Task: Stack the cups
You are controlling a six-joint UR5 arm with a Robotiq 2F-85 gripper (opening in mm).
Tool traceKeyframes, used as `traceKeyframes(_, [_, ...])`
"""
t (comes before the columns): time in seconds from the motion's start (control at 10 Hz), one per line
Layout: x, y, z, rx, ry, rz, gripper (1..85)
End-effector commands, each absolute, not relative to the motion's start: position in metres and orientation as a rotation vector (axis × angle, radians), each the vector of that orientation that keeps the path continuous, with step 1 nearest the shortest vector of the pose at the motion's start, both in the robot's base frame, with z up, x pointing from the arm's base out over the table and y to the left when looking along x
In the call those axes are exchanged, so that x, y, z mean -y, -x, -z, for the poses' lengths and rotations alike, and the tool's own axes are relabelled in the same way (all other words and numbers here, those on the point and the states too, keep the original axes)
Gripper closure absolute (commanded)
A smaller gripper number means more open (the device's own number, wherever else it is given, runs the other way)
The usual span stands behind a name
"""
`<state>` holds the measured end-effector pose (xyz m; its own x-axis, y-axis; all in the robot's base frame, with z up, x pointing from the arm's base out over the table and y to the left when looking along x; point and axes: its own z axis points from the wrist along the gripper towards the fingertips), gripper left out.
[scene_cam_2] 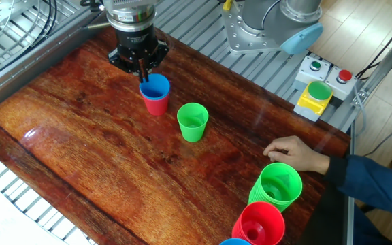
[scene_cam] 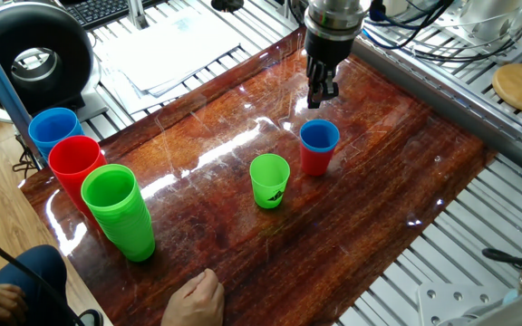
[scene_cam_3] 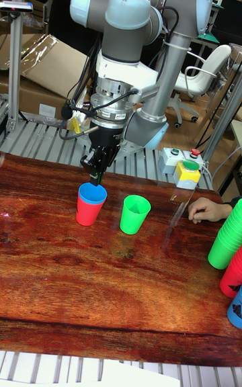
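The blue cup (scene_cam: 319,136) sits nested inside the red cup (scene_cam: 314,165) at the far middle of the wooden table (scene_cam: 397,172). My gripper (scene_cam: 321,94) hangs just above the blue cup's far rim, open by a narrow gap and holding nothing. The light green cup (scene_cam: 269,181), with a small dark mark, stands alone a short way nearer the front. In the other fixed view the gripper (scene_cam_2: 141,68) hovers over the blue cup (scene_cam_2: 155,87), with the green cup (scene_cam_2: 192,121) to its right. The tall fixed view shows the gripper (scene_cam_3: 97,175) above the nested cups (scene_cam_3: 90,204).
Tall blue (scene_cam: 53,129), red (scene_cam: 73,165) and green (scene_cam: 118,210) cup stacks stand at the table's left corner. A person's hand (scene_cam: 198,297) rests at the near edge. A button box (scene_cam_2: 317,92) sits beyond the table by the arm's base.
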<state>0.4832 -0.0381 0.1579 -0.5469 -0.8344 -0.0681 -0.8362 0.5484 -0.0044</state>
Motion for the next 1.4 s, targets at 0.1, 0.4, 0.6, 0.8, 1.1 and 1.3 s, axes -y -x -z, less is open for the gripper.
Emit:
traceKeyframes(0.1, [-0.001,-0.48,-0.156,-2.733,1.346,-0.211,62.0])
traceKeyframes(0.4, [-0.022,-0.487,-0.134,-2.774,1.287,-0.138,62.0])
traceKeyframes(0.6, [-0.038,-0.49,-0.122,-2.786,1.269,-0.115,62.0])
traceKeyframes(0.8, [-0.053,-0.491,-0.117,-2.799,1.258,-0.091,62.0])
traceKeyframes(1.1, [-0.066,-0.495,-0.108,-2.79,1.242,-0.107,61.3])
traceKeyframes(1.3, [-0.072,-0.497,-0.103,-2.79,1.229,-0.096,61.3])
